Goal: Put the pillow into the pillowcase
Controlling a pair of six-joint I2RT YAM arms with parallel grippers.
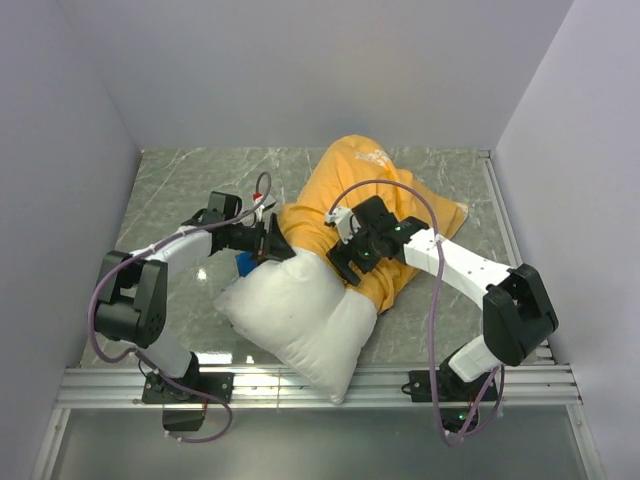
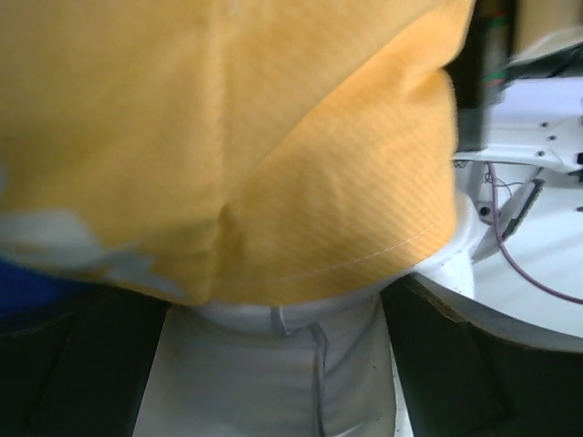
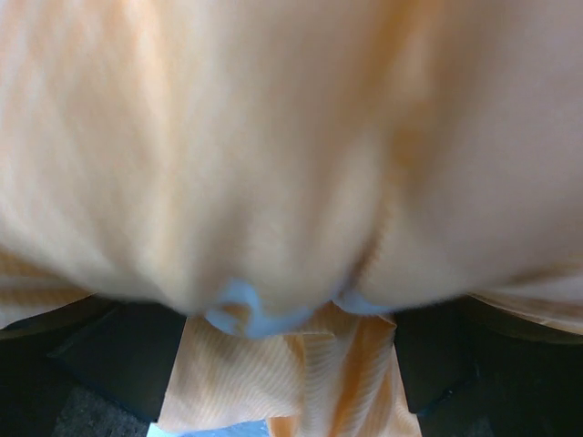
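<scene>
The white pillow (image 1: 295,320) lies at the table's near edge, its far end tucked under the orange-yellow pillowcase (image 1: 350,190). My left gripper (image 1: 268,240) is at the case's left mouth edge. In the left wrist view it (image 2: 273,373) stands open, white pillow (image 2: 264,382) between the fingers (image 2: 82,373) and the orange hem (image 2: 273,182) just beyond. My right gripper (image 1: 346,264) is at the case's mouth on the pillow's right. Its jaws (image 3: 290,364) stand wide, with loose folds of pillowcase (image 3: 273,182) lying between them.
A blue patch of the pillowcase (image 1: 243,263) shows below the left gripper. The pillow's near corner hangs over the metal rail (image 1: 520,385) in front of the arm bases. Grey walls close in the marbled table (image 1: 190,180) on three sides.
</scene>
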